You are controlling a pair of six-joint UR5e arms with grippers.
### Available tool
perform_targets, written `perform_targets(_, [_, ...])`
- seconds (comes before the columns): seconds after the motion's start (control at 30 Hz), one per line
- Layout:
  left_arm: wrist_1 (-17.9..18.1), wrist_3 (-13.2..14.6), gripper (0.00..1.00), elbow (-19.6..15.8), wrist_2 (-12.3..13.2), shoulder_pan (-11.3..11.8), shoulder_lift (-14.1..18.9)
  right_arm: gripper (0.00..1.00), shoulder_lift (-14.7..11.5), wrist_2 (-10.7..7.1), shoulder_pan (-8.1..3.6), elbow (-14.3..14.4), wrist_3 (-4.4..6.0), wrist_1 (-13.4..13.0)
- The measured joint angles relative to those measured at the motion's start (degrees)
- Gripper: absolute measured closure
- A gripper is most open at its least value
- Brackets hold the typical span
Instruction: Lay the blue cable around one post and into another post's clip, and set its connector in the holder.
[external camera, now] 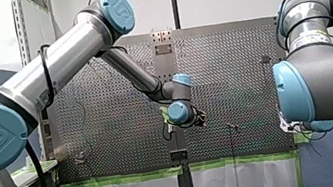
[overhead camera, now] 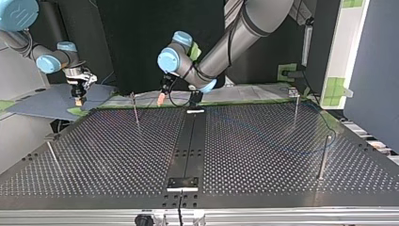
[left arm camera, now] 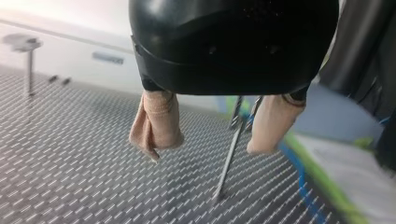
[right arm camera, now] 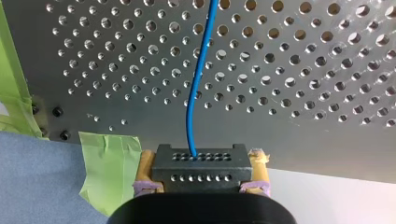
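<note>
In the right wrist view my right gripper [right arm camera: 201, 163] is shut on a black connector [right arm camera: 201, 175] at the plate's edge. The blue cable [right arm camera: 196, 79] leaves the connector and runs out over the perforated plate [right arm camera: 303, 60]. The top view shows this gripper [overhead camera: 79, 97] past the table's far left corner. My left gripper [left arm camera: 201, 151] hangs open over the plate, its beige pads [left arm camera: 156, 126] holding nothing. A thin post [left arm camera: 229, 158] stands just ahead of them, between the two fingers. The blue cable [left arm camera: 301, 182] lies on the plate beside it. In the top view the left gripper [overhead camera: 162, 96] is near the far edge, right of a post [overhead camera: 136, 113].
More posts stand at the top view's right [overhead camera: 296, 110], [overhead camera: 323, 157] and left [overhead camera: 52, 157]. A black block [overhead camera: 183, 182] sits on the centre strip near the front edge. Green tape [right arm camera: 109, 163] marks the plate's corner by my right gripper.
</note>
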Motion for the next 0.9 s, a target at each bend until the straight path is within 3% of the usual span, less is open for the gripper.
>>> perform_targets(0.33, [4.6, -2.0, 0.0, -5.7, -5.7, 5.0, 5.7, 1.0, 0.0, 0.0, 0.05, 0.0, 0.46, -0.4])
perform_targets(0.73, [-0.1, -0.1, 0.0, -11.5, -11.5, 10.6, 11.5, 1.0, 0.0, -0.09, -0.03, 0.0, 1.03, -0.6])
perform_targets(0.9, [-2.5, 0.3, 0.0, -13.9, -13.8, 10.8, 13.9, 1.0, 0.0, -0.09, 0.01, 0.0, 1.0, -0.6])
